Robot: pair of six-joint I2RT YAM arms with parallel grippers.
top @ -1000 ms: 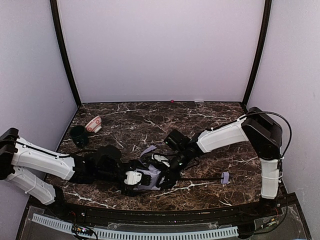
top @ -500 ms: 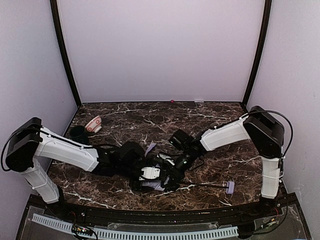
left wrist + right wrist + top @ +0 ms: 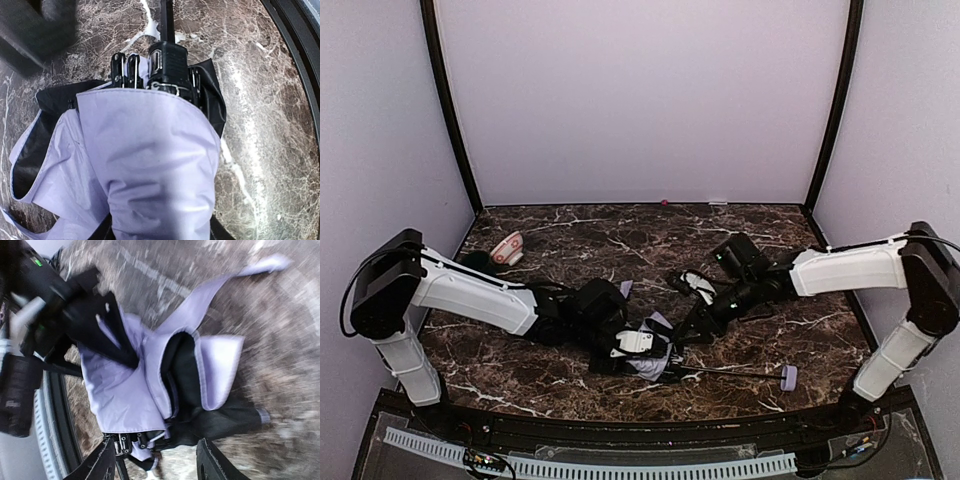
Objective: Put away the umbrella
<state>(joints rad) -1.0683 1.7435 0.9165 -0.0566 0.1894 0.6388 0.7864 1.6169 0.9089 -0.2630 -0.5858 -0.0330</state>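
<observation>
The umbrella [image 3: 150,165] is lying bunched on the marble worktop [image 3: 260,125] near its edge, lavender canopy folding over black ribs, and the left claw [image 3: 160,233] is pinching the fabric.

Lavender umbrella [image 3: 150,165] with black underside on brown white-veined marble table [image 3: 570,240].

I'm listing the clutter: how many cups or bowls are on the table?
2. A red-patterned bowl sits at the left rear of the table; a dark cup stands just nearer, partly behind the left arm. Others may be hidden under the arms.
</observation>
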